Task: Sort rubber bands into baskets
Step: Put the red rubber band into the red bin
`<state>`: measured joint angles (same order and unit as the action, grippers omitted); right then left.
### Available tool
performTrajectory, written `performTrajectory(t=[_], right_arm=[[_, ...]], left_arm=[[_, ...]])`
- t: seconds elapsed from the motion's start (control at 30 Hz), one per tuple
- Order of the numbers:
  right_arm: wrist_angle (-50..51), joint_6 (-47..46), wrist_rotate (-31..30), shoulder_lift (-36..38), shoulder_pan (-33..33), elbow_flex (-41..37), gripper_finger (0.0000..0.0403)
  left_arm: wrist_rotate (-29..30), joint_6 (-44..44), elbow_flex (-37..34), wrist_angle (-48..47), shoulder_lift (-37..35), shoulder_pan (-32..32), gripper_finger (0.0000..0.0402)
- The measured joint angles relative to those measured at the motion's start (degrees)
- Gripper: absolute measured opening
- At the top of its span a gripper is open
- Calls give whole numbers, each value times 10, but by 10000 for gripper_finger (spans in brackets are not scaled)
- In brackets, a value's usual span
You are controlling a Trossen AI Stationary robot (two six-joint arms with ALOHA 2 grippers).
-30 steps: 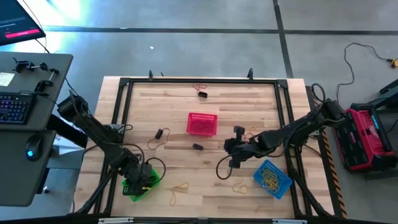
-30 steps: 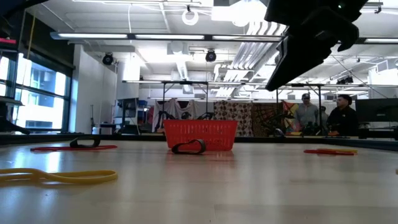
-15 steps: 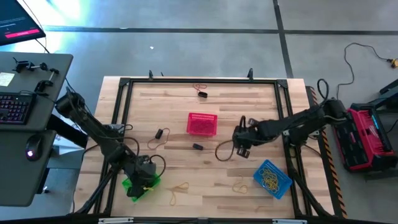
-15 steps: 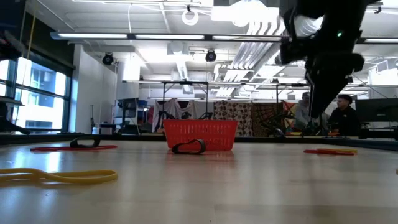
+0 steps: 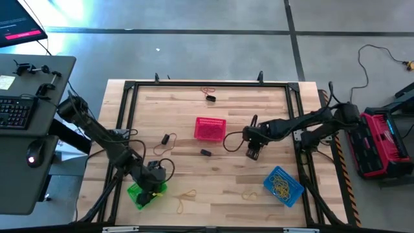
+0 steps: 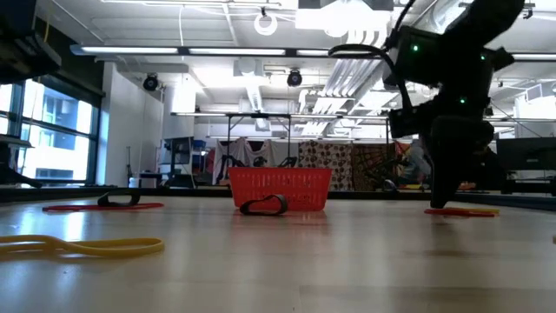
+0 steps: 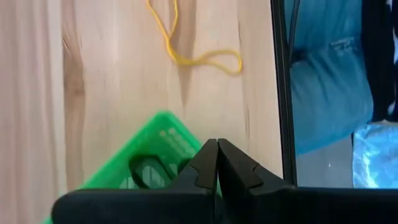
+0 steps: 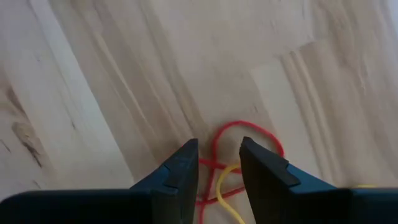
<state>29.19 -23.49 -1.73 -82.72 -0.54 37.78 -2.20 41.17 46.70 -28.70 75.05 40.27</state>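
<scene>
My right gripper [image 8: 217, 163] is open, low over the table right of the red basket [image 5: 210, 128]. Its fingers stand on either side of a red rubber band [image 8: 250, 132] tangled with a yellow one [image 8: 224, 186]. The low view shows its tips [image 6: 443, 198] near the red band [image 6: 460, 211]. My left gripper [image 7: 217, 167] is shut above the green basket [image 7: 152, 140], where a black band [image 7: 144, 169] lies. The blue basket [image 5: 283, 184] holds several yellow bands. More bands lie on the table: black [image 5: 206, 153], yellow [image 5: 187, 196].
A black metal frame [image 5: 129, 85] runs around the table's edges. Loose bands lie at the far edge [image 5: 208, 94], left of the red basket [image 5: 167, 138] and near the blue basket [image 5: 249, 193]. A yellow band [image 6: 82, 247] lies close to the low camera. People stand in the room behind.
My right gripper has swung from beside the blue basket toward the table's far edge and come down from high above the table to just over the red and yellow bands. My left gripper has stayed over the green basket.
</scene>
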Motion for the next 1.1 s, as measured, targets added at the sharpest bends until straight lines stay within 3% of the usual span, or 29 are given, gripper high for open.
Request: performTrajectory(t=[0.23,0.47,0.77,1.1], right_arm=[[-38,8,-11,0,-14,-31,98],[-40,47,-20,0,-14,-32,9],[-22,75,-55,-3,13,36,3],[-39,98,-93,-3,52,122,0]], left_arm=[[24,-67,0,50,1,-25,1],[44,-159,0,144,1,-52,1],[105,-265,-2,229,1,-62,1],[111,-295,-160,563,1,-92,0]])
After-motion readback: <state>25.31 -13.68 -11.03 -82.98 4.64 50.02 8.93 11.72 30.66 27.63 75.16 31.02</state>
